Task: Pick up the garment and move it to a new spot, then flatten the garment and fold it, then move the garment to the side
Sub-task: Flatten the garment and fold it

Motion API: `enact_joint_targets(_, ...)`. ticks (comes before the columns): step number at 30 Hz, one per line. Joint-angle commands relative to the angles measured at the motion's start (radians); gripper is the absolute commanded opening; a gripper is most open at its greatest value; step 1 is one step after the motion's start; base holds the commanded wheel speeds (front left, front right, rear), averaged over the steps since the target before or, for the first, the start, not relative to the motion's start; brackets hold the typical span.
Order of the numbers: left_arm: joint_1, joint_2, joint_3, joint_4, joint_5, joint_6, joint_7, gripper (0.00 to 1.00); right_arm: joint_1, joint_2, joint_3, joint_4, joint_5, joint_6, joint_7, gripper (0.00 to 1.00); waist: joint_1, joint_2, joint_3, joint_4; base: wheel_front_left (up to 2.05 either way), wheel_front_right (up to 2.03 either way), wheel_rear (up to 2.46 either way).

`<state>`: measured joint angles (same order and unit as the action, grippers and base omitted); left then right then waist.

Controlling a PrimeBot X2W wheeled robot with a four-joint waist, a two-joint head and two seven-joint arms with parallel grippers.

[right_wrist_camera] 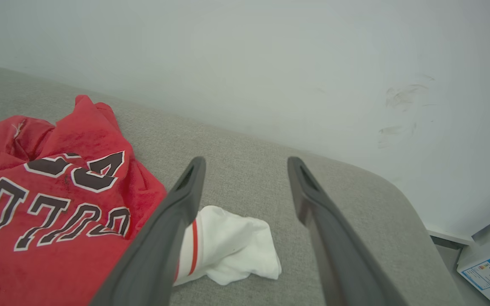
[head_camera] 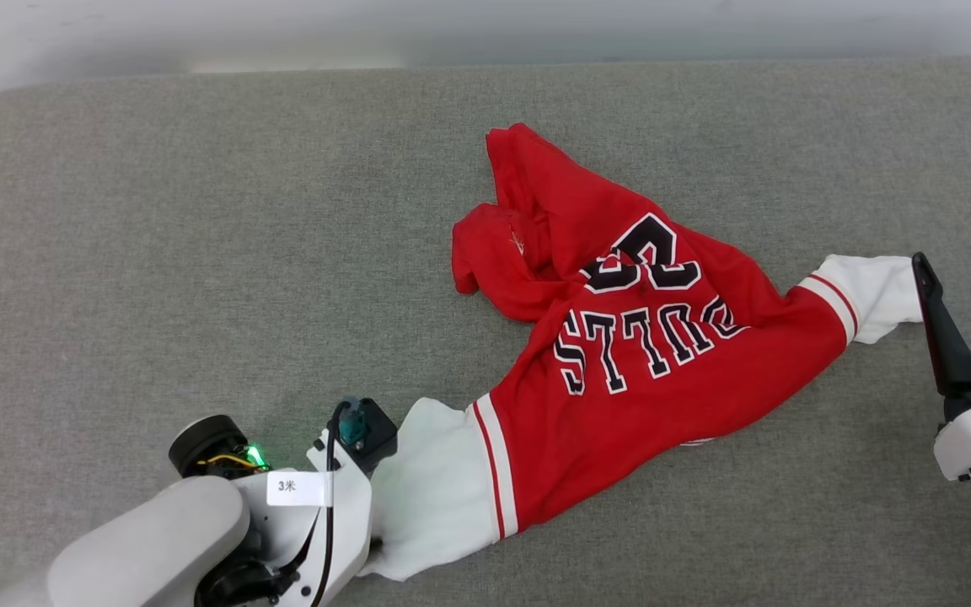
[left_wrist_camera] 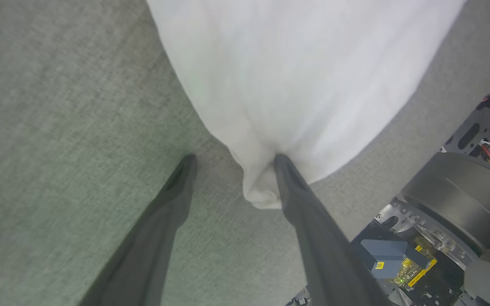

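The grey cushion (head_camera: 199,253) carried the garment (head_camera: 646,354), rumpled, right of its middle (lettering upside down in the head view). Its near sleeve (left_wrist_camera: 304,76) reached the near edge and its right sleeve (right_wrist_camera: 232,246) pointed toward the right edge. The left gripper (left_wrist_camera: 235,158) had fingers spread, the near sleeve's end partly between them, touching one. The right gripper (right_wrist_camera: 246,160), fingers also apart, was just beside the right sleeve, gripping nothing.

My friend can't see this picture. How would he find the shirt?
Start with the wide grey padded surface below the pale wall. The garment lies crumpled right of its middle, a white sleeve sticking out at each end. It is bright red, with black, white-edged BULLS lettering and numbers.
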<state>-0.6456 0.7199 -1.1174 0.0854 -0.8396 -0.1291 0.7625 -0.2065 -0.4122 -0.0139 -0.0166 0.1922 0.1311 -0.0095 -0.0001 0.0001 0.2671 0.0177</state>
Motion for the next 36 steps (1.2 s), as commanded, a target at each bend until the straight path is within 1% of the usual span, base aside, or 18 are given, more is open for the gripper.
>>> enact_joint_targets(1, 0.028, -0.017, -0.048, 0.032, -0.010, 0.001, -0.003, 0.00, -0.012, 0.001, 0.002, 0.006, -0.006, -0.001, -0.007, 1.00, 0.0001, -0.0001, 0.001, 0.001, 0.00, 0.00, 0.00)
enact_joint_targets(4, 0.011, -0.007, -0.046, 0.029, -0.019, 0.000, -0.043, 0.00, -0.016, -0.012, -0.002, 0.015, -0.004, -0.001, -0.001, 1.00, 0.0001, -0.0001, -0.012, 0.007, 0.00, 0.00, 0.00)
enact_joint_targets(7, -0.004, 0.017, -0.004, 0.021, -0.028, 0.002, -0.100, 0.00, -0.016, -0.033, -0.007, 0.016, -0.006, -0.001, 0.009, 1.00, 0.0001, -0.0001, -0.033, 0.014, 0.00, 0.00, 0.00)
enact_joint_targets(9, -0.004, 0.040, 0.025, 0.004, -0.037, 0.011, -0.133, 0.00, -0.017, -0.059, -0.006, 0.009, -0.001, -0.001, 0.028, 1.00, 0.0001, -0.0001, -0.049, 0.020, 0.00, 0.00, 0.00)
enact_joint_targets(11, 0.004, 0.062, 0.045, -0.019, -0.045, 0.023, -0.155, 0.00, -0.024, -0.105, -0.002, 0.000, 0.012, -0.001, 0.060, 1.00, 0.0001, -0.0001, -0.061, 0.026, 0.00, 0.00, 0.00)
enact_joint_targets(13, 0.007, 0.088, 0.069, -0.047, -0.051, 0.043, -0.180, 0.00, -0.032, -0.166, 0.012, -0.003, 0.043, -0.001, 0.113, 1.00, 0.0001, -0.0001, -0.070, 0.031, 0.00, 0.00, 0.00)
enact_joint_targets(16, 0.016, 0.127, 0.096, -0.084, -0.057, 0.069, -0.207, 0.00, -0.051, -0.275, 0.057, -0.011, 0.116, -0.001, 0.232, 1.00, 0.0001, -0.0001, -0.076, 0.039, 0.00, 0.00, 0.00)
enact_joint_targets(21, 0.022, 0.159, 0.123, -0.138, -0.055, 0.103, -0.232, 0.00, -0.082, -0.467, 0.177, -0.041, 0.290, -0.001, 0.494, 1.00, 0.0001, -0.0001, -0.058, 0.056, 0.00, 0.00, 0.00)
enact_joint_targets(23, 0.014, 0.163, 0.130, -0.152, -0.050, 0.111, -0.238, 0.00, -0.094, -0.526, 0.229, -0.048, 0.365, -0.001, 0.599, 1.00, 0.0001, -0.0001, -0.042, 0.061, 0.00, 0.00, 0.00)
enact_joint_targets(26, -0.006, 0.159, 0.137, -0.173, -0.038, 0.119, -0.246, 0.00, -0.124, -0.592, 0.295, -0.043, 0.461, -0.001, 0.741, 1.00, 0.0001, -0.0001, -0.011, 0.071, 0.00, 0.00, 0.00)
enact_joint_targets(28, -0.021, 0.153, 0.142, -0.180, -0.028, 0.122, -0.253, 0.00, -0.153, -0.618, 0.335, -0.027, 0.488, -0.001, 0.792, 1.00, 0.0001, -0.0001, 0.014, 0.078, 0.00, 0.00, 0.00)
enact_joint_targets(30, -0.035, 0.146, 0.144, -0.181, -0.017, 0.117, -0.258, 0.00, -0.185, -0.627, 0.370, -0.001, 0.501, -0.001, 0.814, 1.00, 0.0001, -0.0001, 0.042, 0.087, 0.00, 0.00, 0.00)
enact_joint_targets(33, -0.058, 0.132, 0.150, -0.180, -0.002, 0.115, -0.270, 0.00, -0.239, -0.624, 0.419, 0.040, 0.518, -0.001, 0.808, 1.00, 0.0001, -0.0001, 0.080, 0.100, 0.00, 0.00, 0.00)
enact_joint_targets(36, -0.078, 0.125, 0.156, -0.180, 0.011, 0.113, -0.281, 0.00, -0.291, -0.606, 0.477, 0.076, 0.520, -0.001, 0.786, 1.00, 0.0001, -0.0001, 0.116, 0.111, 0.00, 0.00, 0.00)
